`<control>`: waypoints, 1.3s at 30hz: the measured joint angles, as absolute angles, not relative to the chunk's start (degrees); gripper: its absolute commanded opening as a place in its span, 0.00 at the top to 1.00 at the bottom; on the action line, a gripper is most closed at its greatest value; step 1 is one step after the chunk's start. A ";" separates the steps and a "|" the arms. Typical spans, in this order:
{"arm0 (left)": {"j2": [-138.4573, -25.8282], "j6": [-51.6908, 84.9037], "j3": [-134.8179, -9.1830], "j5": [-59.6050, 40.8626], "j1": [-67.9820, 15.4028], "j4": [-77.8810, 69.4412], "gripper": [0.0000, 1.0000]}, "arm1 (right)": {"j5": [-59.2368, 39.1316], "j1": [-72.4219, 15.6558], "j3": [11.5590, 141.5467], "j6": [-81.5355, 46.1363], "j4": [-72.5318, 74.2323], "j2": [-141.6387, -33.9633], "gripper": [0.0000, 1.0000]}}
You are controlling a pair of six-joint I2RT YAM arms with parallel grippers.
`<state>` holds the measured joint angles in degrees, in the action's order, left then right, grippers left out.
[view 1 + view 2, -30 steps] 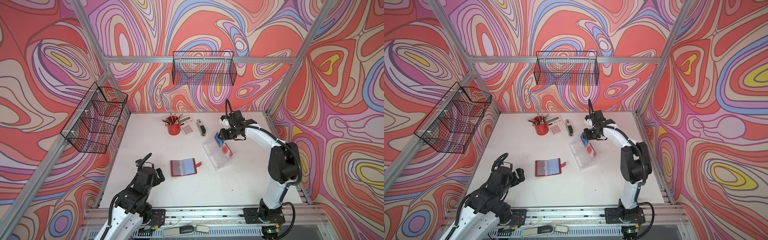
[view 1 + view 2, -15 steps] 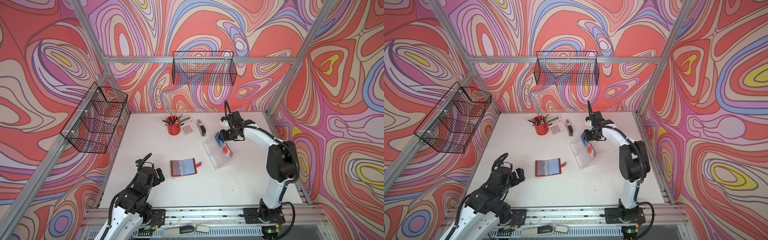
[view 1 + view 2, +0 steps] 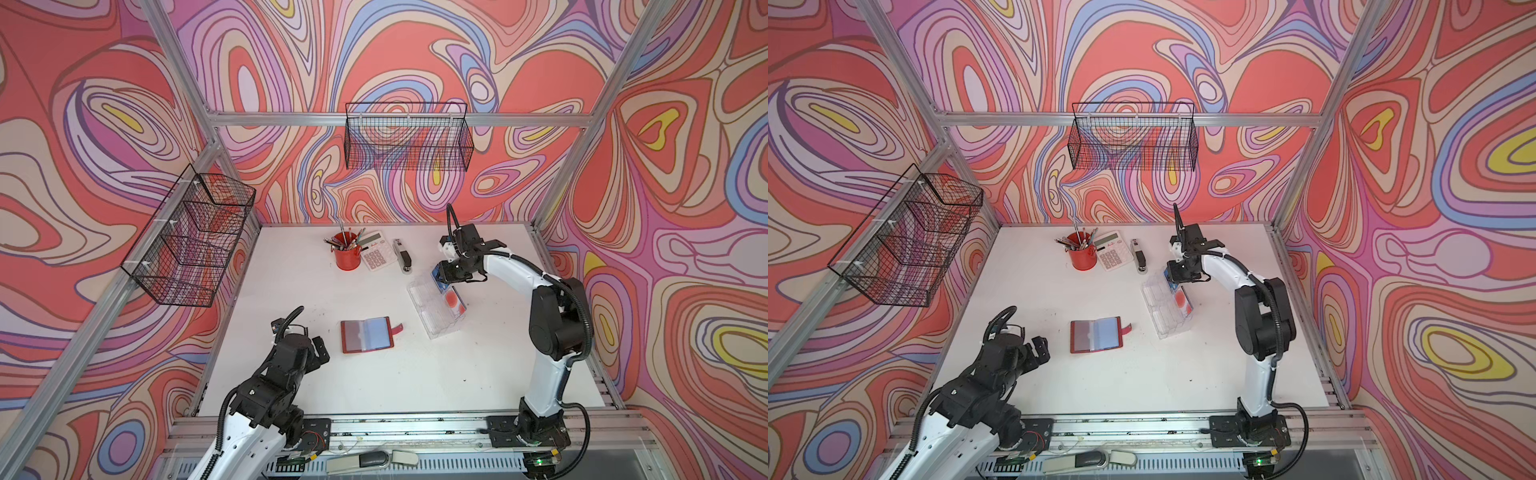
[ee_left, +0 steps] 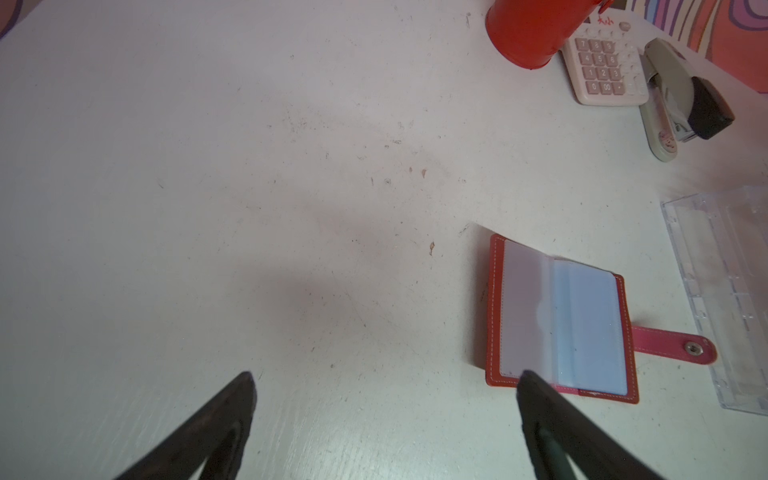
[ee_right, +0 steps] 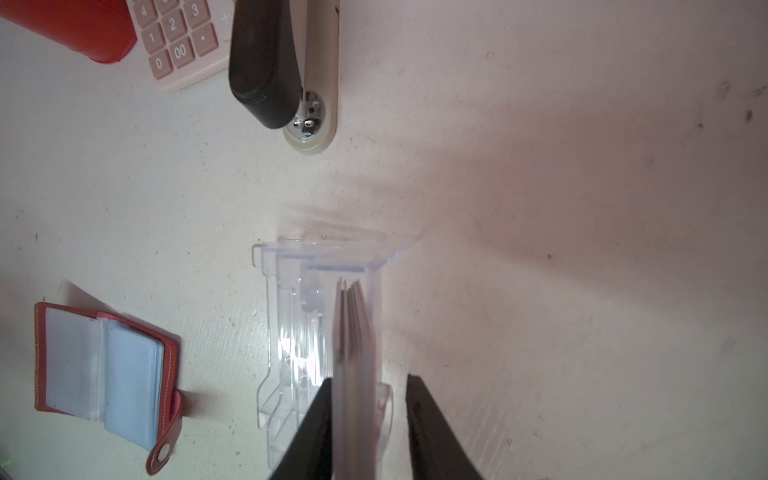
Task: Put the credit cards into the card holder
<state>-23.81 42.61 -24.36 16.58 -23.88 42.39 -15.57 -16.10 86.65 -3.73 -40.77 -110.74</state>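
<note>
The red card holder (image 3: pixel 367 334) (image 3: pixel 1096 334) lies open and flat on the white table, its clear sleeves and blue lining up (image 4: pixel 557 320) (image 5: pixel 104 365). Several credit cards (image 5: pixel 353 328) stand on edge at the far end of a clear acrylic tray (image 3: pixel 424 299) (image 3: pixel 1160 309). A pale card with a red circle (image 3: pixel 453 300) lies further along in it. My right gripper (image 3: pixel 442 278) (image 5: pixel 370 378) reaches down into the tray, open. One finger touches the stack and the other stands apart. My left gripper (image 3: pixel 320 349) (image 4: pixel 384 374) hovers wide open, left of the holder, with nothing in it.
A red pen cup (image 3: pixel 346 255), a calculator (image 3: pixel 376 251) and a stapler (image 3: pixel 403 255) stand in a row at the back of the table, close behind the tray. Black wire baskets (image 3: pixel 191 245) hang on the left and back walls.
The right arm's elbow has drifted slightly to the left while its gripper stays at the tray's far end. The left arm has not moved.
</note>
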 measured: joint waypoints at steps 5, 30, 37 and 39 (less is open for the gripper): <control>-23.81 42.61 -24.36 16.58 -23.88 42.39 0.00 | -13.96 -16.10 86.65 -3.73 -40.77 -110.65 0.74; -23.81 42.61 -24.36 16.58 -23.88 42.39 0.00 | -7.79 -16.10 86.28 -3.95 -40.73 -105.73 0.79; -23.81 42.61 -24.36 16.58 -23.88 42.39 0.00 | -6.85 -16.10 86.21 -3.95 -40.69 -104.07 0.79; -23.81 42.61 -24.36 16.58 -23.88 42.39 0.00 | -6.68 -16.10 86.21 -3.95 -40.69 -103.70 0.81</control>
<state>-23.81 42.61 -24.36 16.58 -23.88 42.39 -6.68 -16.10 86.21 -3.95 -40.69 -103.70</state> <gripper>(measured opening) 0.998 0.205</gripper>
